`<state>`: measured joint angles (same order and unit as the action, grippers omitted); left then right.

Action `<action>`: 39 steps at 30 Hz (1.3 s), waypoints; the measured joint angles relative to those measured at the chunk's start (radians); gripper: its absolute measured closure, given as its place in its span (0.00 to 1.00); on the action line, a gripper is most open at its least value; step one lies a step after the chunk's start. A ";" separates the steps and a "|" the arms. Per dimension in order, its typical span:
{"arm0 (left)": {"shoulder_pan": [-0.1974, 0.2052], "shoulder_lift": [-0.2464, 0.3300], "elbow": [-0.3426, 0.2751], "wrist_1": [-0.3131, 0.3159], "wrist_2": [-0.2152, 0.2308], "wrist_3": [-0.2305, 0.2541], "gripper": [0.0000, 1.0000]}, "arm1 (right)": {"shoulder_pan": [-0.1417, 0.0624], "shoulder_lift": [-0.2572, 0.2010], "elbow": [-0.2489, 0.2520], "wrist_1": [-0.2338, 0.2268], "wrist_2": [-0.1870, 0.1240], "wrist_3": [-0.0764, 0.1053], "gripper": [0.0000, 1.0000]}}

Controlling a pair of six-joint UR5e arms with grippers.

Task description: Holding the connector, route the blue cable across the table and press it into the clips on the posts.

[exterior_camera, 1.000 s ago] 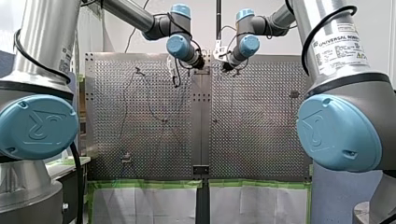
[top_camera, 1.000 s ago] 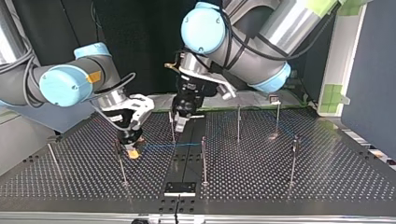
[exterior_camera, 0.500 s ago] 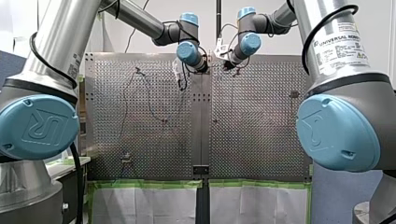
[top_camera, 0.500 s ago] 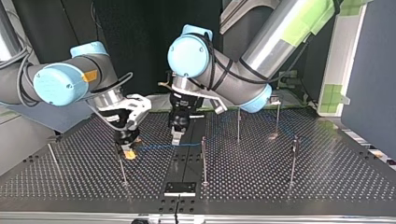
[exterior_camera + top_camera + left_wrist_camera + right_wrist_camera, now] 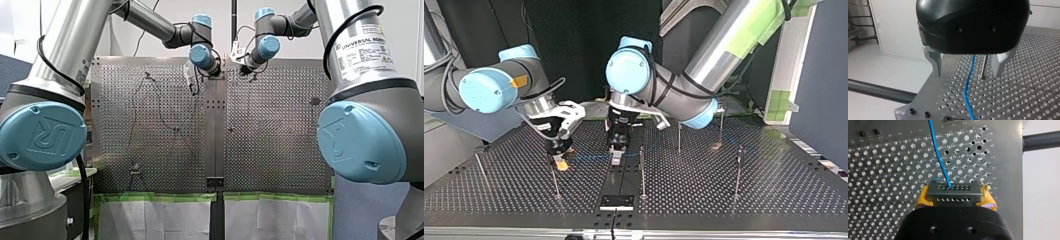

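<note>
Clamping the connector [image 5: 953, 193] between its yellow pads [image 5: 922, 201], my right gripper [image 5: 560, 161] hangs low over the perforated table [image 5: 724, 200] at centre-left of the top view. The pads' inner faces are covered by the connector.

The blue cable [image 5: 939, 157] leaves the connector's front face and runs ahead of the gripper over the holes until the frame cuts it off.

My left gripper [image 5: 968, 66] has its metal fingers [image 5: 935, 62] set wide apart, gripping nothing. The cable passes through the gap between them and, as far as can be seen, touches neither. Its upper run is hidden under the black gripper body. A thin post [image 5: 983, 67] stands just beside the cable, also between the fingers. Its top is hidden by the same body.

Top view: the cable shows only as a faint blue line from my right gripper to my left at mid-frame, and fainter further right. Whether it is seated on any of the other posts [image 5: 679, 137] cannot be told.

Front view: both grippers are small at upper centre, with their fingertips hidden behind the wrists. The cable cannot be made out as blue.
</note>
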<state>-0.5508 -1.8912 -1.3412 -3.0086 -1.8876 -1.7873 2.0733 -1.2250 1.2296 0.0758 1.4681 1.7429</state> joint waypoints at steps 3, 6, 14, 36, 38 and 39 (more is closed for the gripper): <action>-0.001 -0.023 0.023 -0.009 -0.008 -0.002 0.00 | 0.000 0.000 0.000 0.000 0.000 0.000 1.00; 0.000 -0.050 0.054 -0.013 -0.020 -0.005 0.00 | 0.000 0.000 0.000 0.000 -0.001 0.000 1.00; -0.008 -0.106 0.135 -0.048 -0.027 -0.005 0.00 | 0.000 0.000 0.000 -0.001 -0.002 0.000 1.00; -0.017 -0.115 0.144 -0.063 -0.145 0.009 1.00 | 0.000 0.000 0.000 -0.001 -0.006 0.001 1.00; -0.017 -0.114 0.144 -0.065 -0.161 0.009 1.00 | 0.001 0.000 0.000 -0.001 -0.009 0.002 1.00; -0.017 -0.115 0.143 -0.067 -0.167 0.009 1.00 | 0.001 0.000 0.000 -0.001 -0.010 0.003 1.00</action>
<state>-0.5682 -2.0057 -1.1978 -3.0753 -2.0549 -1.7779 2.0746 -1.2246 1.2297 0.0750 1.4579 1.7454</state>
